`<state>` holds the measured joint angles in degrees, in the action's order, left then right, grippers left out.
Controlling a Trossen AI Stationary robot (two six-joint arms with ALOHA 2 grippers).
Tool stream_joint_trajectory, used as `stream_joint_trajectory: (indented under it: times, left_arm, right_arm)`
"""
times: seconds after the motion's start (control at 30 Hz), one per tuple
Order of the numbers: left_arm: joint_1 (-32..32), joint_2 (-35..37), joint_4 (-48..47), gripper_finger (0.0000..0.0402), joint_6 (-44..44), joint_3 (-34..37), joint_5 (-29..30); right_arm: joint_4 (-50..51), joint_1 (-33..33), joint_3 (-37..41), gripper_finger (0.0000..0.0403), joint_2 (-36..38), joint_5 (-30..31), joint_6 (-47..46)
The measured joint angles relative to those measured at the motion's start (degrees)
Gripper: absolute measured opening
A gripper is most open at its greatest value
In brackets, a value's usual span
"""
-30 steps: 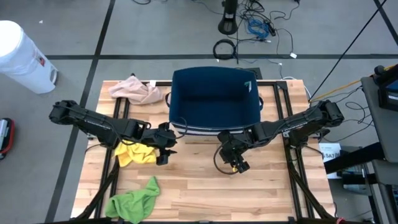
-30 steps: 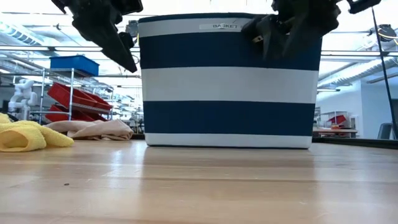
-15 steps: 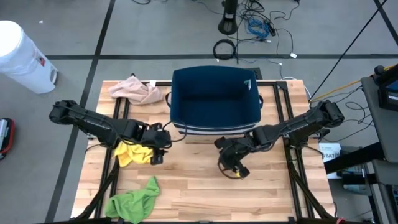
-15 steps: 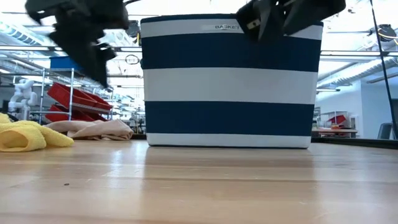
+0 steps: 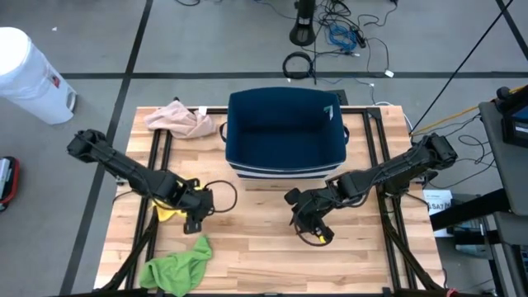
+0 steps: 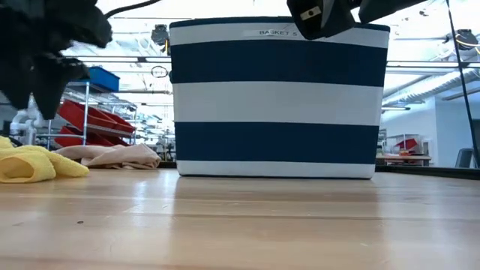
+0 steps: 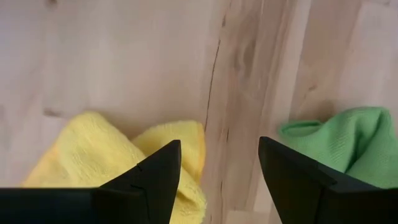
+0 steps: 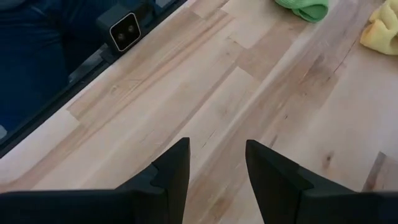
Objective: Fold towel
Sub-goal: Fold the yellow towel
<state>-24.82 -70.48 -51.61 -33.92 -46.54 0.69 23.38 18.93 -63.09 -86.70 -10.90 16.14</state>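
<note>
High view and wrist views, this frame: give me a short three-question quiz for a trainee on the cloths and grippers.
1. True or false: the left gripper holds the yellow towel.
2. How many cloths lie on the table outside the striped basket?
3. Which cloth lies nearest the table's front edge: A) pink cloth, B) green cloth, C) yellow towel?

Key
1. False: its jaws stand open above the towel's edge.
2. Three.
3. B.

The right gripper hangs open over bare wood.
</note>
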Motion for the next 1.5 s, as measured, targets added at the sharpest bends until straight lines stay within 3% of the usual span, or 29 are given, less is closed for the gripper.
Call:
stream_joint_trajectory:
  times: [0.33, 0.73, 1.17, 1.33, 1.5]
  left_arm:
    - [-2.4, 0.0, 8.4, 0.0222, -5.0, 8.8, 0.6]
    - [-2.4, 0.0, 9.3, 0.0214, -3.2, 13.2, 11.7]
    - [-2.1, 0.0, 10.7, 0.005, 1.0, 13.2, 14.6]
    - [-1.2, 0.0, 11.0, 0.0011, 1.5, 13.2, 14.6]
    - [-0.9, 0.0, 16.2, 0.0003, 4.1, 12.5, 13.8]
  right_arm:
    - [0.8, -0.1, 0.0, 0.0146, 0.0, 0.0, 0.0]
    - [0.8, -0.1, 0.0, 0.0146, 0.0, 0.1, -0.4]
    - [0.4, -0.1, 0.0, 0.0146, 0.0, 0.1, -0.5]
    - [0.4, -0.1, 0.0, 0.0146, 0.0, 0.1, -1.9]
    - [0.4, 0.3, 0.0, 0.0146, 0.0, 0.1, -2.0]
